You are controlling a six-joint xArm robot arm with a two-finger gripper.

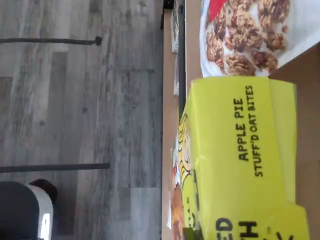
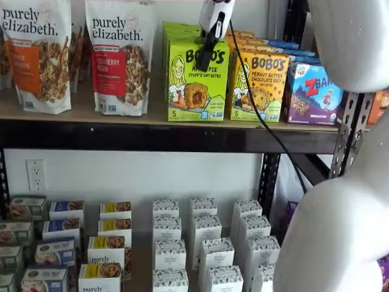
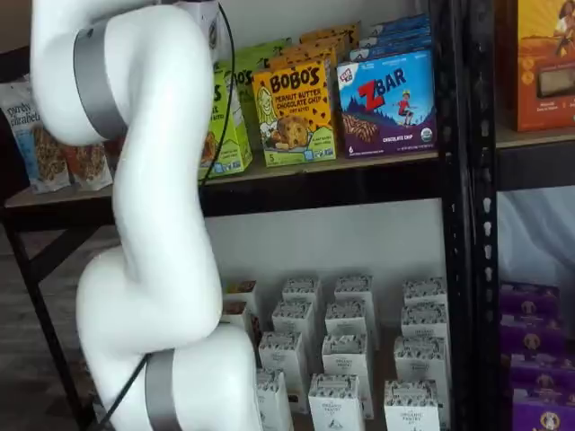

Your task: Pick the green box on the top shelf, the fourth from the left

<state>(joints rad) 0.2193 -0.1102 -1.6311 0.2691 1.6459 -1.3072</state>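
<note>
Black fingers (image 2: 205, 59) pinched shut on the green box (image 2: 196, 85) — upright, on the top shelf (image 2: 121, 115)

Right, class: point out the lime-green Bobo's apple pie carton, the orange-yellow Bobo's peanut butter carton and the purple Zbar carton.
Lime-green Bobo's apple pie carton (image 2: 196, 85): a shelf view, front panel, on the pictured pastry.
Orange-yellow Bobo's peanut butter carton (image 2: 261, 85): a shelf view, front panel.
Purple Zbar carton (image 3: 388, 103): a shelf view, front panel.
</note>
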